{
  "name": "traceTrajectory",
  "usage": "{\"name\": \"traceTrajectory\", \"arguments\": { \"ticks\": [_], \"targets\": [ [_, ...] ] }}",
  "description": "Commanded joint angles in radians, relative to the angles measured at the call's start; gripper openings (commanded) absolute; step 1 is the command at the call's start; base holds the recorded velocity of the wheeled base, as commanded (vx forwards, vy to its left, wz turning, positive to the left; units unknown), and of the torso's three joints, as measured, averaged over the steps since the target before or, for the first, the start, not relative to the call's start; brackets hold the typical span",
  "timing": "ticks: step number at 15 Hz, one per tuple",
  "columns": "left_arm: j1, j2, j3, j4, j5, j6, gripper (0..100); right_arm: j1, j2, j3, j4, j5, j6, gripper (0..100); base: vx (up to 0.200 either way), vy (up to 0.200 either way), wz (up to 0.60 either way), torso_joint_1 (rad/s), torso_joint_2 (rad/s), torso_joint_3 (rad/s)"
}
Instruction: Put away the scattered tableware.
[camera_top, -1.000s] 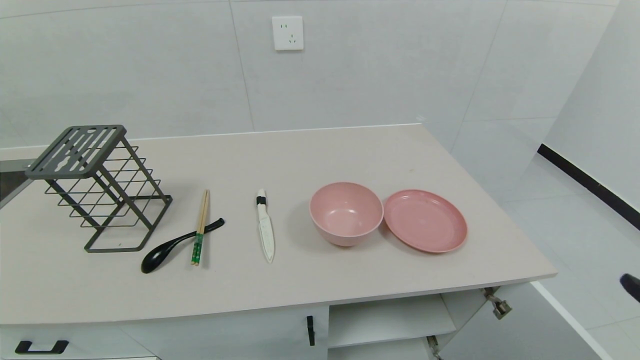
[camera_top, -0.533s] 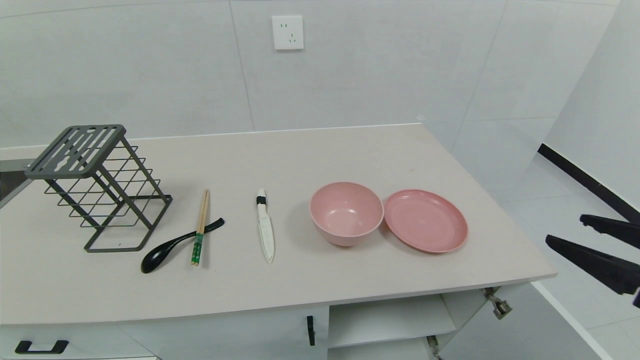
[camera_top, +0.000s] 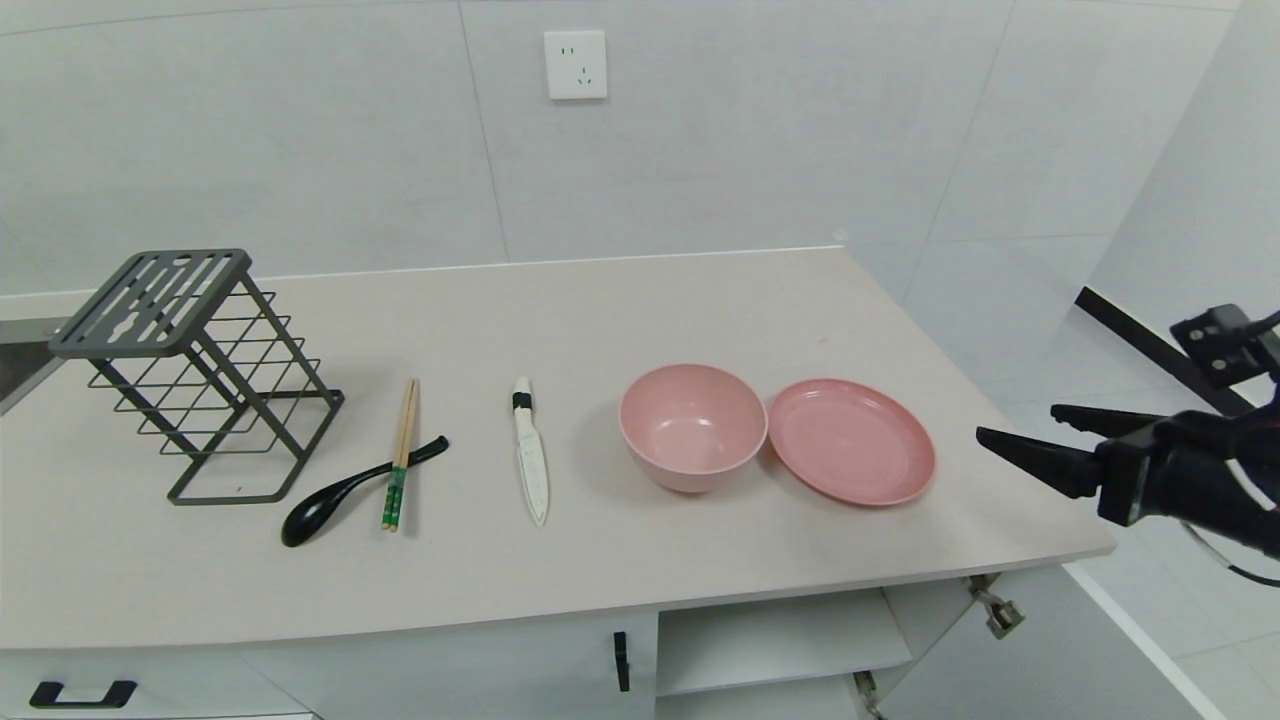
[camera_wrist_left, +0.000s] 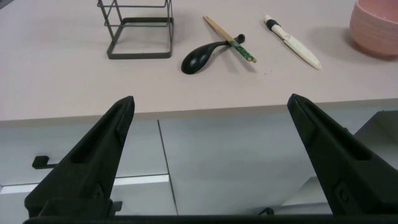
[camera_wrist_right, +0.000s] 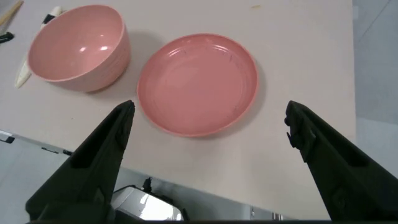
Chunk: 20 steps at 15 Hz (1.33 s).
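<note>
With my right tool (camera_top: 1017, 422) spread wide just off the tabletop (camera_top: 620, 300), I judged the shallow pink plastic plate (camera_top: 850, 440) beside the round pink bowl (camera_top: 692, 425) light, stiff and slick, best pinched at its near rim.

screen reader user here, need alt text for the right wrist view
A pink plate and a pink bowl sit side by side on a pale counter, seen from above between the open jaws of the right gripper.
</note>
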Motion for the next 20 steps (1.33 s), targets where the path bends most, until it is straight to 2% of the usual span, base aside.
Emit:
{"name": "traceTrajectory", "arguments": {
  "ticks": [1, 4, 7, 13, 20],
  "targets": [
    [0.000, 0.001, 0.000, 0.000, 0.000, -0.002, 100, 0.007, 0.107, -0.047, -0.001, -0.003, -0.001, 100, 0.000, 0.000, 0.00, 0.000, 0.00, 0.000],
    [0.000, 0.001, 0.000, -0.002, 0.001, -0.009, 100, 0.026, 0.200, -0.116, -0.002, -0.006, 0.001, 100, 0.000, 0.000, 0.00, 0.000, 0.00, 0.000],
    [0.000, 0.001, 0.000, 0.000, -0.002, 0.006, 100, 0.027, 0.306, -0.181, -0.015, -0.080, 0.001, 100, 0.000, 0.000, 0.00, 0.000, 0.00, 0.000],
    [0.000, 0.001, 0.000, -0.003, -0.005, 0.008, 100, 0.026, 0.481, -0.291, -0.039, -0.089, 0.004, 100, 0.000, 0.000, 0.00, 0.000, 0.00, 0.000],
    [0.000, 0.001, 0.000, 0.000, -0.005, 0.012, 100, 0.026, 0.587, -0.289, -0.119, -0.085, 0.001, 100, 0.000, 0.000, 0.00, 0.000, 0.00, 0.000]
  ]
}}
